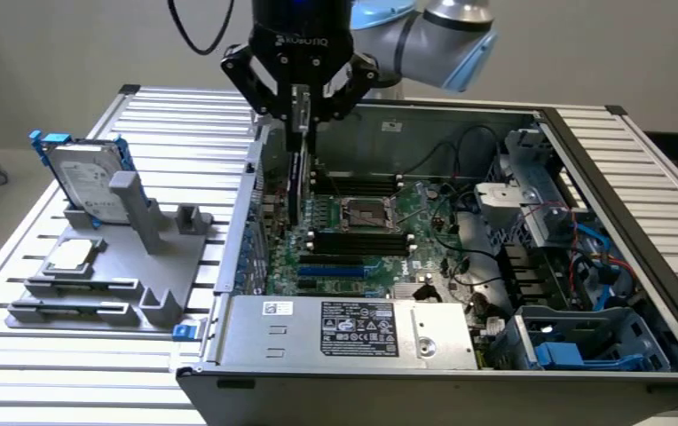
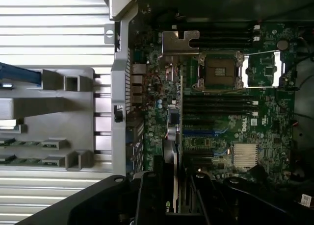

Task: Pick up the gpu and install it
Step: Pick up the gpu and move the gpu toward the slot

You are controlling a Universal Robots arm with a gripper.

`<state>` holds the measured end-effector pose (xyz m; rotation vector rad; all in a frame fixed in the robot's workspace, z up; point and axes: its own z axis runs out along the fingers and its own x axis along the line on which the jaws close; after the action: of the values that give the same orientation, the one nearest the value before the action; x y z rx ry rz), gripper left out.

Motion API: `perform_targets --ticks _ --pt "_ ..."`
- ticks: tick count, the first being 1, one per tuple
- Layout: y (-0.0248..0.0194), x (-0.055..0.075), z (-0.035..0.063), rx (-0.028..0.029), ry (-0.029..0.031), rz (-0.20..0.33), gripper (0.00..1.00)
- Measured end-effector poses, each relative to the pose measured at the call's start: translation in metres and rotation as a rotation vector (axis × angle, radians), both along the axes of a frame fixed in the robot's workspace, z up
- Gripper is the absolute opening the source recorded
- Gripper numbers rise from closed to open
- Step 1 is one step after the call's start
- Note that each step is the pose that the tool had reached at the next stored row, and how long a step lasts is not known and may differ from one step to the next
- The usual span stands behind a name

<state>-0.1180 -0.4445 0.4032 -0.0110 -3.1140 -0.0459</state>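
Gripper (image 2: 172, 193) pinching gpu (image 1: 300, 177) edge-down over motherboard (image 1: 363, 240), beside case (image 1: 250, 231) port-side wall. Insertion step, apparently; calls for slot alignment, straight descent.

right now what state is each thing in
computer case, on its side, open, side panel off
gpu, held upright on edge by the tool, well above the motherboard; not seated
tool, closed on the gpu's upper edge
hard drive, standing upright in the grey holder
silver chip, lying flat on the grey holder
cpu socket, looks empty
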Motion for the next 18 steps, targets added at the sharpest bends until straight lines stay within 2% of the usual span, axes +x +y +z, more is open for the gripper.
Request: perform_targets --ticks 9,18 --pt "0.0051 0.041 -0.0164 -0.0043 -0.0001 0.000 0.27" --pt "0.0171 0.082 -0.0327 -0.0050 0.0000 0.000 0.27"
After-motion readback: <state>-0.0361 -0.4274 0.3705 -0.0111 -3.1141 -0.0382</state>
